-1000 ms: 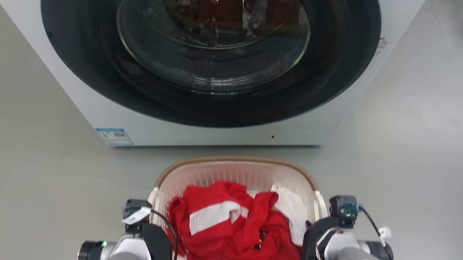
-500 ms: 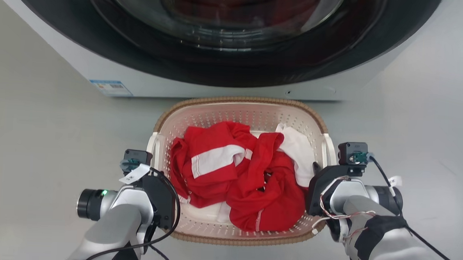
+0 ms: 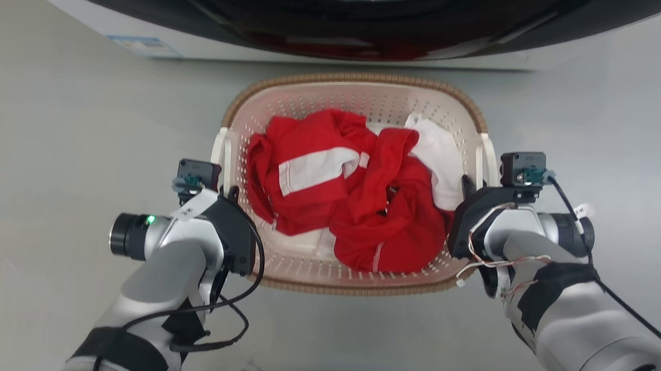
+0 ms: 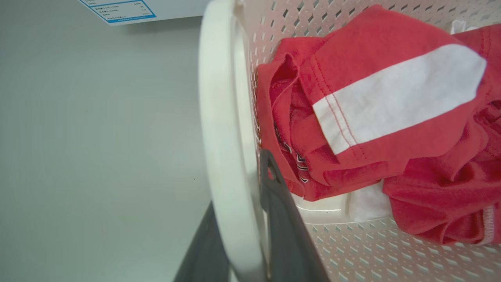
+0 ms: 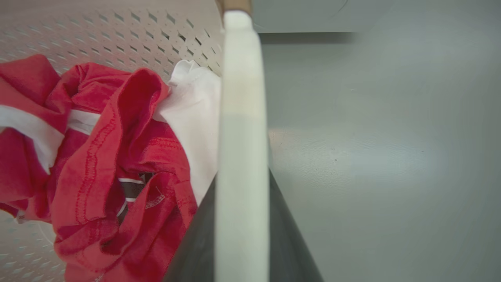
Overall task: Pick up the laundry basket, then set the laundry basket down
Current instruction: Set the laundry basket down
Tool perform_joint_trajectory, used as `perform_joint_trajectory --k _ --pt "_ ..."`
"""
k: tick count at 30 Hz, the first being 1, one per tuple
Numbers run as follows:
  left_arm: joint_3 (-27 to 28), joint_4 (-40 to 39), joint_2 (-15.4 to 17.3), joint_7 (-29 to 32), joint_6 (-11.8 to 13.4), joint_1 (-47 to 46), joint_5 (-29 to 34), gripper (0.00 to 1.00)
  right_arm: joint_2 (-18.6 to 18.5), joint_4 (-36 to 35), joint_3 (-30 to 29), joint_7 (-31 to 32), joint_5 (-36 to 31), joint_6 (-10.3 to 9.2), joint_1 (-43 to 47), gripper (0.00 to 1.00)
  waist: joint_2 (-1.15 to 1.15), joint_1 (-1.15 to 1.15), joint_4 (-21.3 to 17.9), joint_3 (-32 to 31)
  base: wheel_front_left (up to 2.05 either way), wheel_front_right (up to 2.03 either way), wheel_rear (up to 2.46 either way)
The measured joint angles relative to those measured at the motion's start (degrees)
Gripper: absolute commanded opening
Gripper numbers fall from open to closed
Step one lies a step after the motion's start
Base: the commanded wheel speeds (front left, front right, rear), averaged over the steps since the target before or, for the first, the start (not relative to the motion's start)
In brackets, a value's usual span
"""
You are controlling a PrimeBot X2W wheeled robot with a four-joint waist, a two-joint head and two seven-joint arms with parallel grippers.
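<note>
Holding laundry basket point(image 3: 357, 78), loaded with red clothes point(image 3: 363, 209), just before the washer point(image 3: 214, 47): left gripper point(image 3: 229, 195) and right gripper point(image 3: 467, 186) each clenched on a white side handle point(image 4: 219, 117); best moved level, both arms in step, so nothing tips.

I see a smooth pale grey floor point(image 3: 60, 112) under soft even light, and ahead a white front-loading washer with a dark round door point(image 3: 338, 18).

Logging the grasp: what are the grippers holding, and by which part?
The laundry basket: the left gripper clamps its left white side handle, the right gripper its right side handle.
</note>
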Motion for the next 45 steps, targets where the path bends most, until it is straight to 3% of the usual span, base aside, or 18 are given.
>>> perform_joint_trajectory --k 16,33,34,35,36,37,38,39,40,41,45 --pt "-0.09 -0.55 -0.22 -1.94 0.41 -7.14 0.49 0.0 -0.92 1.56 -0.34 -2.8 -0.99 0.25 -7.15 0.0 0.0 0.0 1.98 12.34 0.0 0.0 0.0" --pt "-0.49 1.13 -0.44 -4.61 -0.04 -9.85 0.91 0.0 -0.7 3.03 -0.3 -4.88 -1.59 0.83 -9.36 0.0 -0.01 -0.02 3.25 14.33 0.0 0.0 0.0" --pt "-0.53 1.29 -0.47 -4.74 -0.05 -9.85 0.91 0.0 -0.68 3.09 -0.26 -4.89 -1.6 0.85 -9.36 0.09 -0.01 -0.02 3.28 14.3 0.0 0.0 0.0" --pt "-0.54 1.48 -0.51 -4.79 -0.08 -9.85 0.91 0.0 -0.62 3.18 -0.2 -5.0 -1.77 0.97 -9.36 0.24 -0.01 -0.02 3.3 14.24 0.0 0.0 0.0" --pt "-0.54 1.72 -0.51 -4.86 -0.08 -9.86 0.91 0.17 -0.56 3.23 -0.12 -5.11 -1.98 1.01 -9.36 0.36 -0.01 -0.02 3.31 14.18 0.0 0.0 0.0" --pt "-0.55 1.93 -0.48 -5.09 -0.09 -9.86 0.91 0.27 -0.52 3.33 0.19 -5.26 -2.2 1.01 -9.34 0.4 -0.01 -0.02 3.33 14.09 0.0 0.0 0.0" --pt "-0.67 2.01 -0.44 -5.21 -0.1 -9.9 0.96 0.35 -0.48 3.44 0.41 -5.3 -2.53 1.02 -9.23 0.58 -0.01 -0.02 3.34 13.96 0.0 0.0 0.0" --pt "-0.75 2.2 -0.49 -5.21 -0.1 -9.89 1.0 0.49 -0.41 3.48 0.49 -5.31 -2.59 1.14 -9.21 0.85 -0.01 -0.02 3.36 13.79 0.0 0.0 0.0" --pt "-0.75 2.33 -0.48 -5.23 -0.1 -9.89 1.0 0.79 -0.33 3.49 0.51 -5.33 -2.59 1.24 -9.22 1.0 -0.01 -0.02 3.38 13.61 0.0 0.0 0.0" --pt "-0.71 2.47 -0.47 -5.28 -0.1 -9.89 0.99 1.0 -0.19 3.54 0.53 -5.37 -2.59 1.24 -9.22 1.0 -0.01 -0.02 3.42 13.25 0.0 0.0 0.0" --pt "-0.62 2.66 -0.54 -5.3 -0.09 -9.9 0.96 1.0 -0.12 3.79 0.62 -5.64 -2.68 1.25 -9.25 1.0 -0.01 -0.02 3.43 12.58 0.0 0.0 0.0"
